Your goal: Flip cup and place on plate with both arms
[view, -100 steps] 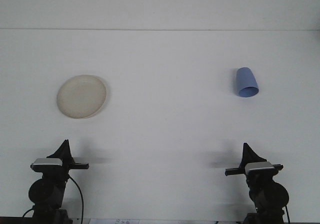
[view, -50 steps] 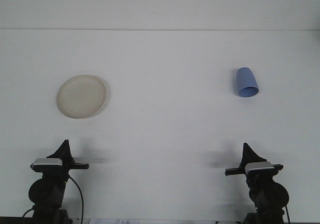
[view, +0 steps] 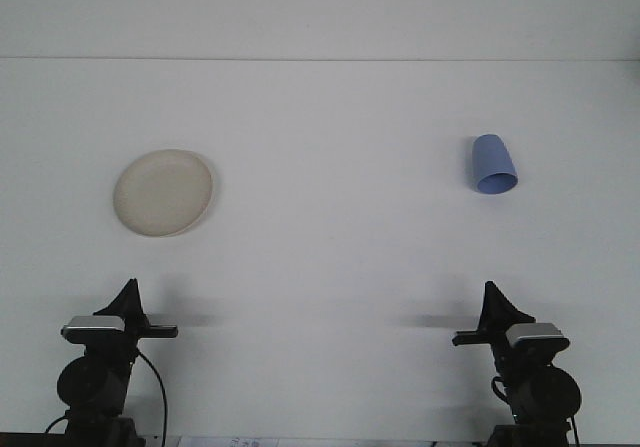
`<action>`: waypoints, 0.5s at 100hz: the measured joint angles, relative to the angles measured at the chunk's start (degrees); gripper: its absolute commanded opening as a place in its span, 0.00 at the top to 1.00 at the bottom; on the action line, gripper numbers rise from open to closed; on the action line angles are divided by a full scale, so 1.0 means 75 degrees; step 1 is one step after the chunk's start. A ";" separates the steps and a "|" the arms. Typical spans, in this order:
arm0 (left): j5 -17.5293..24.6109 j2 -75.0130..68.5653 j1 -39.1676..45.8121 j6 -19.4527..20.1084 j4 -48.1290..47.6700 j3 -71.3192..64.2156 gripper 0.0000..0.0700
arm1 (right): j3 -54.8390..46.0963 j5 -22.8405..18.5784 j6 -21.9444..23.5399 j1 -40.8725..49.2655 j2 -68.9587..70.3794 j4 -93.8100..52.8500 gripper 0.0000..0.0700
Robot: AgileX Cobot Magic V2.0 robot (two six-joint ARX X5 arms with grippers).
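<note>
Front view: approach step; right gripper (view: 492, 312), jaws closed, must reach forward to blue cup (view: 493, 164).

I am looking at a matt blue plastic-looking cup (view: 493, 164), a smooth, dull cream plate (view: 163, 192), and a matt white tabletop (view: 330, 257).

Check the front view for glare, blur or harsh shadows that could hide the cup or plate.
Front view: lighting even and soft, no glare; the blue plastic cup and round cream plate read clearly, slightly soft at the edges; only faint shadows fall on the white table beside both arms.
</note>
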 measured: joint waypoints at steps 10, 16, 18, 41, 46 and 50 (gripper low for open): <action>0.0000 0.0000 0.0000 -0.0003 -0.0003 0.0000 0.98 | 0.0650 0.0493 0.0452 0.0000 0.0125 -0.0335 1.00; 0.0000 0.0000 0.0000 0.0000 -0.0003 0.0000 0.98 | 0.1434 0.0935 0.0501 0.0000 0.0425 -0.0583 1.00; 0.0000 0.0000 0.0000 -0.0003 -0.0003 0.0000 0.98 | 0.1635 0.1023 0.0495 0.0000 0.0516 -0.0647 1.00; 0.0000 0.0000 0.0000 0.0000 -0.0003 0.0000 0.98 | 0.4651 0.1821 -0.0702 0.0000 0.2430 -0.1944 0.75; 0.0000 0.0000 0.0000 0.0000 -0.0003 0.0000 0.98 | 0.5036 0.1824 -0.0968 0.0000 0.2760 -0.2110 0.46; 0.0000 0.0000 0.0000 -0.0003 0.0000 0.0000 0.98 | 0.5214 0.1827 -0.1134 0.0000 0.2975 -0.2148 0.22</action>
